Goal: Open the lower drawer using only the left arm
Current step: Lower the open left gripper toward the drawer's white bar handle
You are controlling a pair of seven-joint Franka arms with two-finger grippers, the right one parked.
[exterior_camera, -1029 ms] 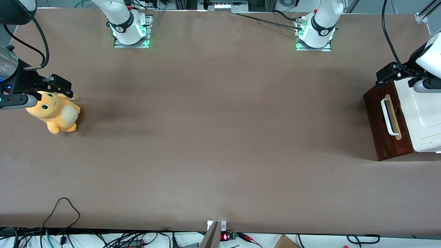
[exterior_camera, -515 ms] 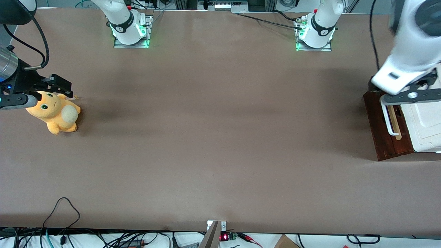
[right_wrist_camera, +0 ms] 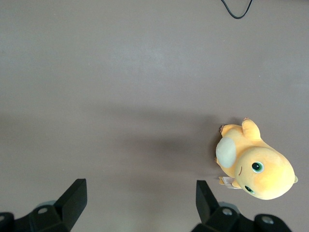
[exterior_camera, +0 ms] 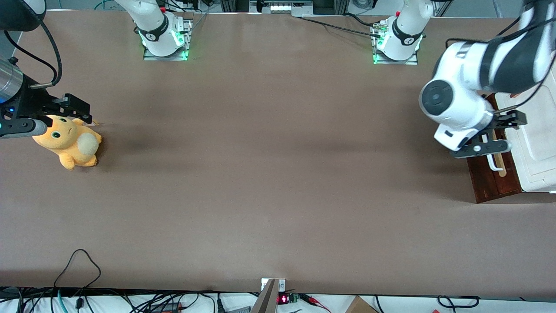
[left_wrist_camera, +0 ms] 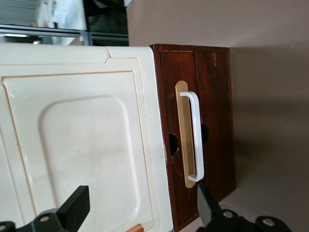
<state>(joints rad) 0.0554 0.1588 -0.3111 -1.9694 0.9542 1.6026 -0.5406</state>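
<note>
No brand, label or readable writing shows on the cabinet or the arm; the toy has a small white label. The gripper (left_wrist_camera: 140, 212) of the left arm (exterior_camera: 460, 102) hangs above the cabinet (left_wrist_camera: 77, 140) at the working arm's end of the table (exterior_camera: 269, 174), its two black fingers (left_wrist_camera: 75, 205) spread wide apart and holding nothing. One finger hangs over the cabinet's cream-white top, the other over the near end of the handle (left_wrist_camera: 195, 135), with no contact.

The lower drawer (left_wrist_camera: 207, 130) lies just below and ahead of the gripper: a dark reddish-brown wooden front with a white bar handle fixed on a pale wood strip. Its front sits close against the cabinet body, so it looks closed and nothing of its inside can be seen. Two round dark holes show in the front beside the handle.

In the front view the arm's white wrist covers the end of the drawer front (exterior_camera: 491, 178) farther from that camera.

Well away from the gripper, toward the parked arm's end of the table, an orange plush toy (exterior_camera: 69, 143) lies on the brown surface.
</note>
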